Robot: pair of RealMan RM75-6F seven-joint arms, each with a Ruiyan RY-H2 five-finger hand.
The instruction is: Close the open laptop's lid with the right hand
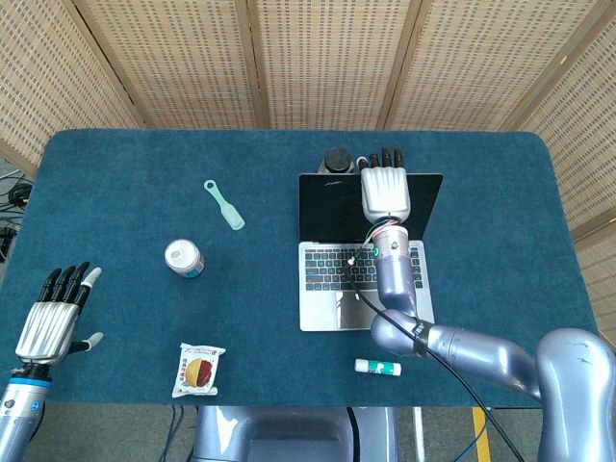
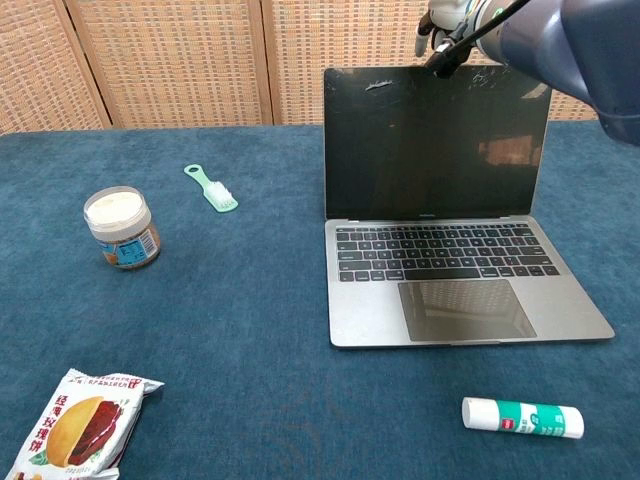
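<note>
The grey laptop (image 1: 362, 279) (image 2: 465, 295) stands open at the table's middle right, its dark screen (image 2: 436, 142) upright. My right hand (image 1: 386, 189) (image 2: 447, 20) hovers flat above the screen's top edge, fingers partly curled at the far side and holding nothing. In the chest view only its lower part shows at the top of the frame, just above the lid. My left hand (image 1: 53, 316) is open at the table's near left corner, away from everything.
A white-lidded jar (image 1: 182, 257) (image 2: 121, 227), a green brush (image 1: 224, 205) (image 2: 211, 187), a snack packet (image 1: 198, 371) (image 2: 82, 424) and a glue stick (image 1: 381, 367) (image 2: 522, 418) lie on the blue table (image 1: 115, 173). A black round object (image 1: 338, 159) sits behind the laptop.
</note>
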